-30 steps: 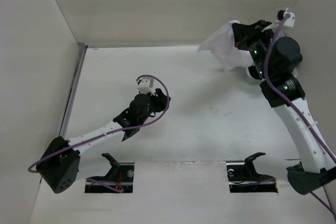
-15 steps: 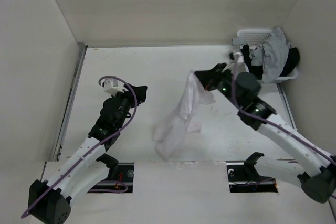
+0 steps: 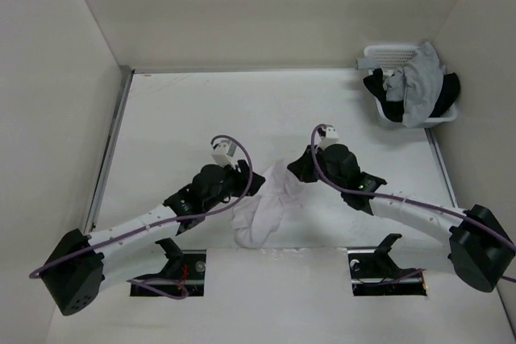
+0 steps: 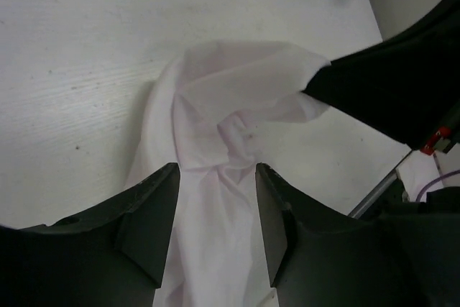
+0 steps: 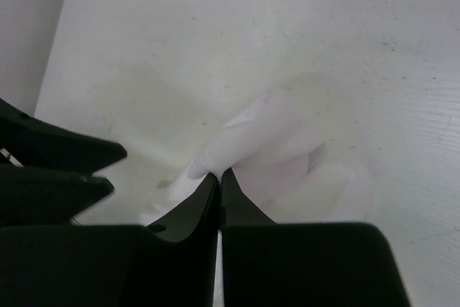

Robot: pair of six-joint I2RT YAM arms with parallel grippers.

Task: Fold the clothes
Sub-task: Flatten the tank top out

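Crumpled white T-shirt (image 3: 264, 211) at 6 o'clock on table (image 3: 177, 118), right gripper (image 3: 297, 168) clamped on its edge, left gripper (image 3: 251, 185) jaws apart over it, laundry basket (image 3: 387, 52) at 1 o'clock

White, perhaps perforated arms (image 3: 137, 221) (purple cables (image 3: 232, 139))

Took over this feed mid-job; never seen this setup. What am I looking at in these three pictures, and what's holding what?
Two robot arms stand at the near edge of a white table. The wide picture looks down from above and behind them; the other two come from cameras on their wrists. A crumpled white T-shirt lies between the arms. The right gripper is shut, pinching a bunch of its fabric. The left gripper is open, one finger either side of the shirt, gripping nothing. In the far right corner a basket holds a grey garment and a black garment.
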